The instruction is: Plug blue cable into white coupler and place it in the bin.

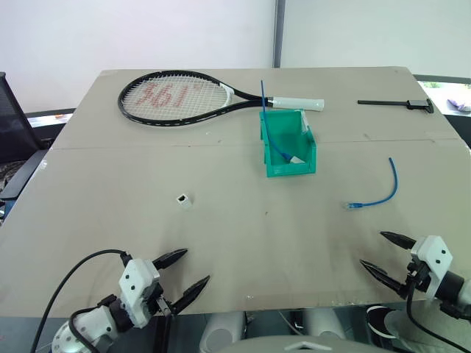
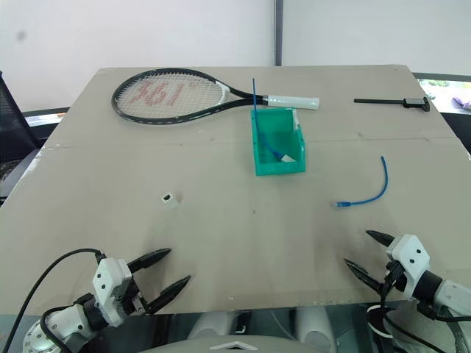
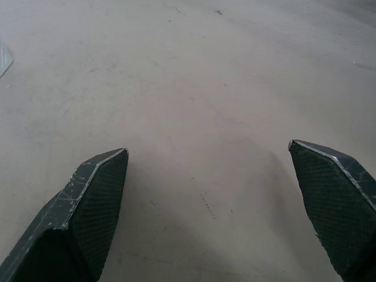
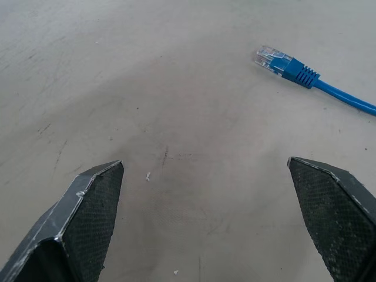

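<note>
White boxy wrists, pointed black cross-hatched fingers (image 3: 88, 217), black cables looping behind

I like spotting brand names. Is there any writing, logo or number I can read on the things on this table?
Racket: a red mark painted on its strings, a logo; it can be read as the number 361.
Bin, blue cable, coupler, black tool: no writing visible.
Nothing else carries readable text.

Bright, even light; faint shadows, sharp focus.
</note>
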You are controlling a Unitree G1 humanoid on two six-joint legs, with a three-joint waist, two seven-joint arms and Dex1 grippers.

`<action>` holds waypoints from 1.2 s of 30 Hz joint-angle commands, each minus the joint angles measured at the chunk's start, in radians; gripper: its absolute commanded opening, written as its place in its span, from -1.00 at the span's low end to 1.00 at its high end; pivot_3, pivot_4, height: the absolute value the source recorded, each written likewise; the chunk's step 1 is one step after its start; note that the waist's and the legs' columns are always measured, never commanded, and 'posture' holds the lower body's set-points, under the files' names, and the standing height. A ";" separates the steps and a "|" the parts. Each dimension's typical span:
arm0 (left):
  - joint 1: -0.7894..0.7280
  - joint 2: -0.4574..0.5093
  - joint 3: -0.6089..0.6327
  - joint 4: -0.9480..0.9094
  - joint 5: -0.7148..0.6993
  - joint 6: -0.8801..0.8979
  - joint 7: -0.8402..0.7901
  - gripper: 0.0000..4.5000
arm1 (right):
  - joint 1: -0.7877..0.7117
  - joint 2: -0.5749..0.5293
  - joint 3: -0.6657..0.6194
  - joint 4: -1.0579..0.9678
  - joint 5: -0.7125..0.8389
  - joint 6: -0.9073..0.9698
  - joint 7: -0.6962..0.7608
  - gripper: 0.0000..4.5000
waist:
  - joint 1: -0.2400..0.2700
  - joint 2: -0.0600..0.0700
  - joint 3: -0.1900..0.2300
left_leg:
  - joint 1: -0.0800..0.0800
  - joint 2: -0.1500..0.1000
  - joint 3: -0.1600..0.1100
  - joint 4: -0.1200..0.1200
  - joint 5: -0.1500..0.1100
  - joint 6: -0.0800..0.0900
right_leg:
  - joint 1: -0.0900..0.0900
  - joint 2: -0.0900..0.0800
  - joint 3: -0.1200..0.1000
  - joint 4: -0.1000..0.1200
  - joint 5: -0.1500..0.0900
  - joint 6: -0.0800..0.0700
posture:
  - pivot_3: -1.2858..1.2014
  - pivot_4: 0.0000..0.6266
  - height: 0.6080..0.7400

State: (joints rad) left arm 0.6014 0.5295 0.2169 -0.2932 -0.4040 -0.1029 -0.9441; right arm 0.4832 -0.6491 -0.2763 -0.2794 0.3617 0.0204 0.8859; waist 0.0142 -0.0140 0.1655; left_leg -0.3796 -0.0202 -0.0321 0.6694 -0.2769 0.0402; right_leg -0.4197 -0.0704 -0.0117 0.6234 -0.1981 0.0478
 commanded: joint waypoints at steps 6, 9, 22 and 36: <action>-0.009 0.004 -0.018 -0.058 -0.039 0.076 0.022 1.00 | -0.021 0.031 0.032 -0.087 -0.010 0.018 -0.047 0.96 | 0.000 0.001 -0.001 | 0.000 0.000 0.000 0.000 0.000 0.000 | 0.000 0.000 0.000 0.000 0.000 0.000 | 0.03 -0.52 1.00; -0.022 0.014 -0.015 -0.074 -0.044 0.095 0.024 1.00 | -0.031 0.036 0.041 -0.093 -0.013 0.020 -0.057 0.96 | 0.000 0.000 0.000 | 0.000 0.000 0.000 0.000 0.000 0.000 | 0.000 0.000 0.000 0.000 0.000 0.000 | 0.03 -0.52 1.00; -0.024 0.085 -0.035 -0.240 -0.125 0.136 -0.080 1.00 | -0.161 -0.056 0.004 -0.095 -0.028 0.101 -0.065 0.96 | -0.002 0.001 0.000 | 0.000 0.000 0.001 0.000 0.000 0.000 | 0.000 0.001 0.000 0.000 0.000 0.000 | 0.03 -0.52 1.00; -0.254 0.211 -0.058 -0.398 -0.240 0.315 -0.054 1.00 | -0.756 -0.371 0.285 0.239 -0.155 0.216 0.262 0.96 | -0.002 -0.001 0.003 | 0.002 0.000 0.000 0.002 0.000 0.000 | 0.003 0.006 0.000 0.000 0.000 0.000 | 0.03 -0.52 1.00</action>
State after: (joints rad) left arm 0.3841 0.7283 0.1740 -0.6865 -0.6117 0.1722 -1.0161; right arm -0.2324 -1.0142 -0.0396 -0.0829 0.2383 0.2456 1.1012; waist 0.0121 -0.0147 0.1688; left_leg -0.3785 -0.0204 -0.0321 0.6708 -0.2766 0.0406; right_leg -0.4175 -0.0643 -0.0118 0.6236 -0.1975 0.0473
